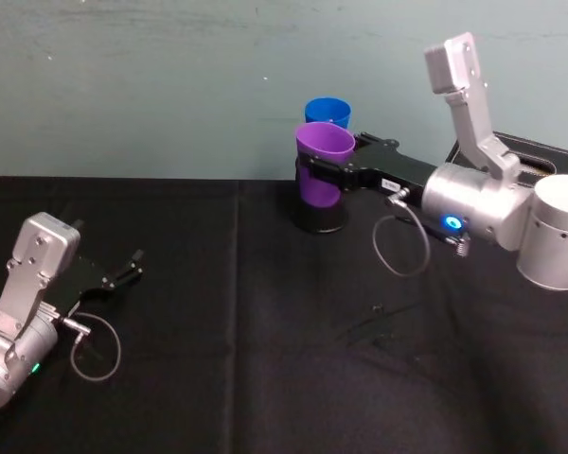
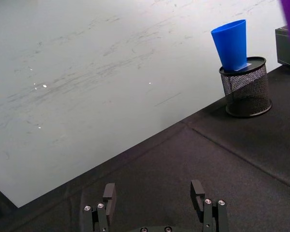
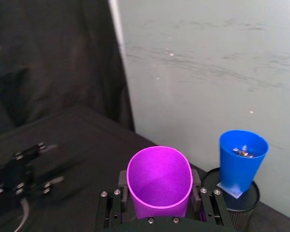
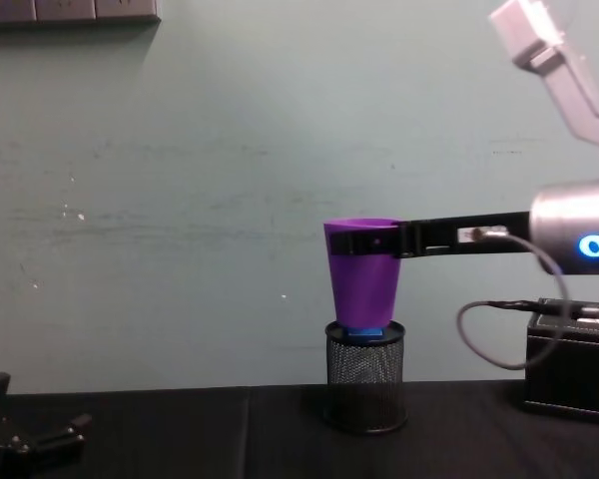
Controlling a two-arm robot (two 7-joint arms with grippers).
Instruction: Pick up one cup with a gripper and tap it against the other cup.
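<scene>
Clamped around the purple cup point(image 1: 324, 147), the right gripper point(image 3: 159, 186) had one finger pressed on each side of the wall just below the rim, its fingers point(image 3: 122, 179) tight on the plastic and the cup upright with its mouth open. It hung in the air over the far middle of the table, with its base just above the top of the black mesh pen holder point(image 2: 246, 89). The blue cup point(image 1: 328, 112) stood upright on the flat top of that holder, just behind the purple one from the head view. The right wrist view showed a gap between the two cups. Far off at the table's left edge, the left gripper point(image 2: 153, 193) lay low over the cloth with its fingers spread and nothing between them. Black cloth point(image 1: 265, 359) covered the table, with a seam running front to back. A black box point(image 4: 569, 369) sat at the right, and a scuffed pale green wall point(image 4: 180, 200) rose behind, with outlet plates point(image 4: 70, 10) high on it.
</scene>
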